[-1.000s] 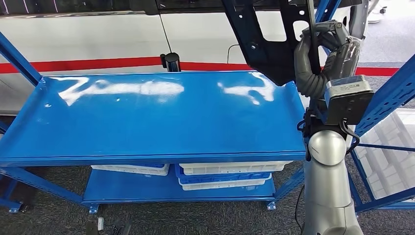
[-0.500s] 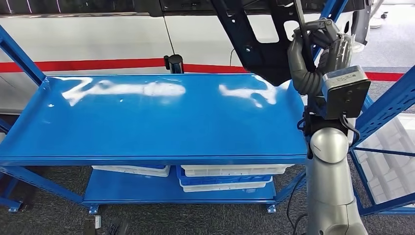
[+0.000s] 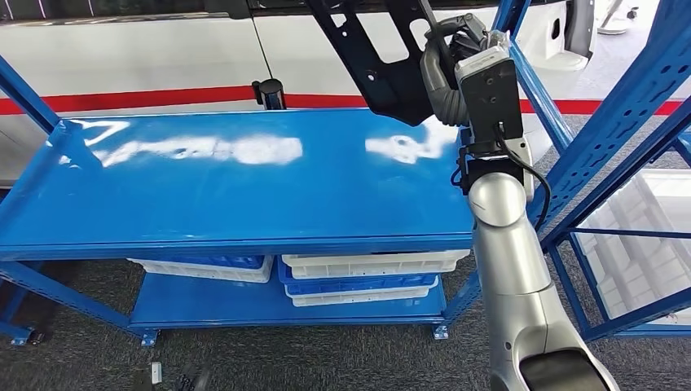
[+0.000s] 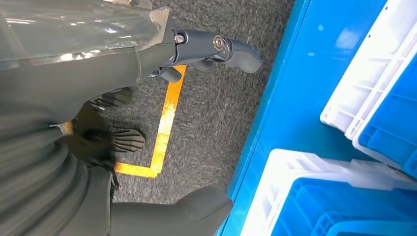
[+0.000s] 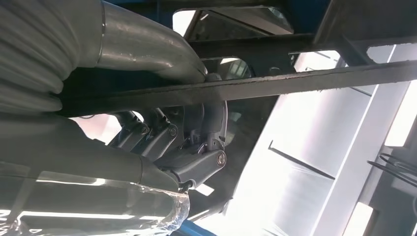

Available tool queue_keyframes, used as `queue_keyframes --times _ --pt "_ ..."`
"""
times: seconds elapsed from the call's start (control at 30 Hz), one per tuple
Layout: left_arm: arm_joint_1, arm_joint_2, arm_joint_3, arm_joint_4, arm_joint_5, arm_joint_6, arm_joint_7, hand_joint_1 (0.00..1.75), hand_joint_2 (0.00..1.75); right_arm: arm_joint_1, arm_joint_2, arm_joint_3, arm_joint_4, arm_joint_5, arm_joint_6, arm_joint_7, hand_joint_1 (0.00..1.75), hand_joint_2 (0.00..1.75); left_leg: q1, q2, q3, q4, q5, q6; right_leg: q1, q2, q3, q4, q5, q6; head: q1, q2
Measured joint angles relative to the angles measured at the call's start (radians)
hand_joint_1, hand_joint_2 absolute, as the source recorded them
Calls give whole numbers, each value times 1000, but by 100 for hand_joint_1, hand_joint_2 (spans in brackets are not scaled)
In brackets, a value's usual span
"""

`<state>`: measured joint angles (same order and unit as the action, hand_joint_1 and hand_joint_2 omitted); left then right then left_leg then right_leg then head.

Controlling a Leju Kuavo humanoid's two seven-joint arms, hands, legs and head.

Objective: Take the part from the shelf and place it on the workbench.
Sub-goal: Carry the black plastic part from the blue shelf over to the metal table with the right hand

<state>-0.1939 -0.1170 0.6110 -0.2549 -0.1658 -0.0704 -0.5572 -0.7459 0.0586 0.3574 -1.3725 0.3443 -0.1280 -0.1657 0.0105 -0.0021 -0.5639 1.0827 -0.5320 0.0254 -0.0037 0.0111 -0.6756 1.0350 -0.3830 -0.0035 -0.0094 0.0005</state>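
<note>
Right hand (image 3: 456, 37) raised high at the far right corner of the blue desk (image 3: 244, 195), fingers (image 5: 196, 162) curled round a bar of the black part (image 3: 371, 57) and gripping it, thumb lying along the other side of that bar. Part held up in the air, a flat black metal panel with cut-outs and small holes, tilted, its lower edge hanging over the far right end of the desk top; touching the top or just clear of it, cannot tell. Silver right arm (image 3: 509, 261) rising from below beside the desk's right end, wrist box upright under the hand. Left hand (image 4: 206, 49) hanging low beside the desk, holding nothing, fingers slightly bent and apart, thumb stretched out, over grey carpet (image 4: 211, 123) with a yellow floor line (image 4: 167, 118). Just beside it the blue lower shelf (image 4: 305, 73) of the desk, carrying white and blue bins (image 4: 339, 196). Same lower shelf seen from the head, with stacked white and blue bins (image 3: 367, 277) under the top's right half and another stack (image 3: 200, 267) under its middle. Desk top glossy, with white glare patches. Behind the desk a white wall or panel (image 3: 163, 57) with a red stripe (image 3: 122, 99), and a dark post (image 3: 269, 91) at the far edge. At the right a blue perforated rack upright (image 3: 619, 106), leaning across, with pale bins (image 3: 644, 261) behind it.
</note>
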Motion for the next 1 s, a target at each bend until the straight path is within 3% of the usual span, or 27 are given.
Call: queue_keyframes --times 0.07,0.17,0.23,0.3,0.37,0.4,0.43,0.5,0.57,0.6,0.67,0.7,0.77,0.83,0.87,0.9,0.93,1.0 --pt "-3 4 0 -2 3 -4 0 0 175 -14 7 1 25 0 -8 -4 175 175 -11 2 28 -52 12 8 -3 -4 -1 -5 13 11 1 0" --pt "-5 7 1 -3 7 -4 2 0 175 -22 12 3 51 -1 -15 -7 175 175 -14 6 22 -76 47 17 -3 -7 -8 -8 21 28 -2 0" --pt "-8 7 1 -3 8 -4 4 0 175 -26 11 2 68 -6 -22 -12 175 175 -9 10 11 -94 77 24 0 -8 -32 43 -31 23 2 0" --pt "-10 6 1 -3 9 -4 7 0 175 -29 8 0 93 -16 -33 -29 175 175 -9 12 -14 -96 99 26 -4 -8 -66 165 -112 18 5 0" --pt "-12 5 1 -3 9 -3 10 0 175 -29 4 -3 124 -34 -44 -54 175 175 -9 14 -41 -95 119 24 -10 -8 -73 255 -143 32 7 0" --pt "-13 5 1 -3 10 -3 10 0 175 -28 1 -4 139 -44 -47 -66 175 175 -8 14 -54 -94 129 21 -12 -9 -52 251 -133 44 7 0" --pt "-16 5 1 -3 13 -3 10 0 175 -28 -1 -6 151 -52 -50 -76 175 175 -7 15 -66 -92 137 17 -15 -9 -14 210 -115 55 8 0" --pt "-23 5 1 -3 19 -3 6 0 175 -28 -3 -9 169 -64 -56 -92 175 175 -6 15 -87 -84 151 6 -16 -11 83 70 -103 62 10 0" --pt "-31 7 1 -4 27 -4 0 0 175 -28 -4 -12 183 -75 -63 -104 175 175 -8 16 -100 -78 164 -6 -10 -12 133 -13 -114 51 10 0" --pt "-34 9 1 -4 33 -4 -4 0 175 -27 -3 -13 188 -81 -65 -110 175 175 -8 17 -103 -79 171 -12 -5 -11 137 -21 -113 43 9 0" --pt "-38 12 4 -4 49 -5 -12 0 175 -28 0 -15 197 -93 -68 -117 175 175 -5 15 -108 -76 172 -23 -11 -11 127 -22 -100 25 7 0" --pt "-39 14 7 -4 58 -7 -16 0 175 -30 2 -16 201 -97 -68 -119 175 175 -3 13 -116 -63 154 -28 -15 -11 123 -23 -93 14 6 0" --pt "-39 17 12 -4 72 -11 -25 0 175 -33 8 -16 207 -103 -67 -122 175 175 1 9 -151 33 69 -40 -19 -12 107 -25 -75 -4 2 0" --pt "-40 20 15 -4 80 -13 -33 0 175 -31 12 -16 213 -110 -67 -126 175 175 2 5 -191 173 -11 -48 -18 -12 86 -24 -59 -9 0 0" --pt "-40 21 16 -4 82 -13 -36 0 175 -29 12 -16 216 -112 -67 -128 175 175 3 4 -195 211 -22 -50 -18 -12 76 -24 -51 -8 -1 0" --pt "-41 22 16 -4 83 -13 -38 0 175 -27 12 -16 218 -114 -67 -129 175 175 4 4 -181 215 -14 -51 -18 -12 67 -23 -43 -5 -1 0" --pt "-42 22 16 -4 83 -13 -40 0 175 -25 12 -16 220 -115 -67 -130 175 175 6 4 -146 178 8 -50 -19 -11 58 -23 -36 -1 -1 0" --pt "-46 22 16 -5 83 -13 -41 0 175 -24 13 -16 222 -115 -68 -131 175 175 8 2 -42 38 45 -45 -17 -11 45 -22 -23 8 -2 0"
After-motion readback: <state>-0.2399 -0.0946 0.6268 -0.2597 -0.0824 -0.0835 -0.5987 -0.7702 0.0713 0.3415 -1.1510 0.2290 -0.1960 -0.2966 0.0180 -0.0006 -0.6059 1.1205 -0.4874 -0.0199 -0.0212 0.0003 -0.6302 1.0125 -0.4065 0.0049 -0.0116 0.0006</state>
